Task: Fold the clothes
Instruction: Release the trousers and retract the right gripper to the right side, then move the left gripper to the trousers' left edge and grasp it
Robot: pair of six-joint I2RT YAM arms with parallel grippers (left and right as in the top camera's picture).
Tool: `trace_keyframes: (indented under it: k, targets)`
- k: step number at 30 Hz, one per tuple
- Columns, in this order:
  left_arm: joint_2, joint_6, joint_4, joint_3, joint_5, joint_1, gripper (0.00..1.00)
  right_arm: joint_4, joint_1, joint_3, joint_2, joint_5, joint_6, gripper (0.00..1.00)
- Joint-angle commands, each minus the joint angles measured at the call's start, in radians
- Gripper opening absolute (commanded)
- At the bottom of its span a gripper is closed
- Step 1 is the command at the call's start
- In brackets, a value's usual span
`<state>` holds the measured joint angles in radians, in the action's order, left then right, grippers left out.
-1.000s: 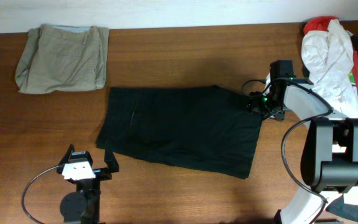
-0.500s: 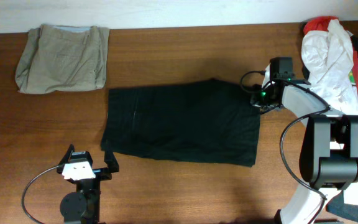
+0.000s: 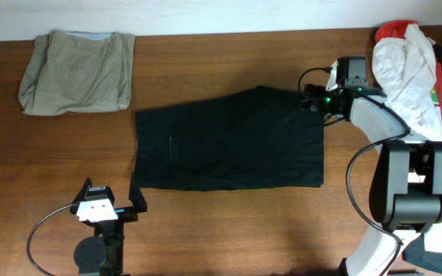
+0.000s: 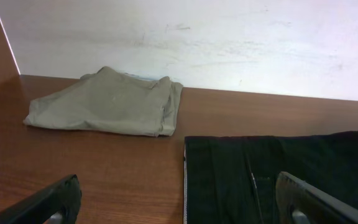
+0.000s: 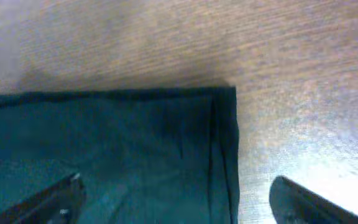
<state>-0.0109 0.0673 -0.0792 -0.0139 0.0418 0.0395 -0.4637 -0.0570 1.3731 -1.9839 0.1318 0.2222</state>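
A large black garment (image 3: pixel 229 142) lies flat in the middle of the table; it also shows in the left wrist view (image 4: pixel 291 168) and the right wrist view (image 5: pixel 117 149). A folded khaki garment (image 3: pixel 77 71) lies at the far left (image 4: pixel 107 102). A white garment (image 3: pixel 405 69) and a red one (image 3: pixel 396 31) are heaped at the far right. My right gripper (image 3: pixel 313 103) is open over the black garment's far right corner (image 5: pixel 176 186). My left gripper (image 3: pixel 113 195) is open and empty at the garment's near left corner (image 4: pixel 176 193).
The wooden table (image 3: pixel 229 230) ends at a white wall (image 4: pixel 229 37) behind the khaki garment. The right arm's base (image 3: pixel 409 192) stands at the near right, beside the heap of clothes.
The right gripper moved toward the back of the table. The black garment's right side shifted with it, and the garment now lies squarer and flatter. The left arm has not moved.
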Motion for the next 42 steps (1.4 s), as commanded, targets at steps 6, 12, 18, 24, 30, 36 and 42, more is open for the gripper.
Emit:
trace_keyframes:
  k: [6,12,18,24,30,36,42]
  targets:
    - [0.005,-0.016,0.0,0.005,0.007,-0.002,0.99,-0.409,-0.042,0.446,0.018,-0.087,-0.005,0.99]
    - [0.005,-0.016,0.0,0.005,0.007,-0.002,0.99,-0.472,-0.166,0.548,0.015,-0.335,-0.004,0.98]
    - [0.005,-0.016,0.0,0.005,0.007,-0.002,0.99,-0.472,-0.2,0.548,0.014,-0.335,-0.004,0.99]
    - [0.005,0.0,0.016,0.005,-0.153,-0.002,0.99,-0.472,-0.199,0.548,0.014,-0.335,-0.004,0.99]
    - [0.005,-0.001,0.281,0.005,-0.316,-0.002,0.99,-0.472,-0.199,0.548,0.014,-0.335,-0.004,0.99]
    - [-0.005,-0.001,0.445,-0.043,-0.386,-0.002,0.99,-0.472,-0.199,0.548,0.014,-0.335,-0.004,0.99]
    - [-0.316,-0.119,0.047,-0.457,-0.34,-0.002,0.99,-0.472,-0.199,0.548,0.014,-0.335,-0.004,0.99]
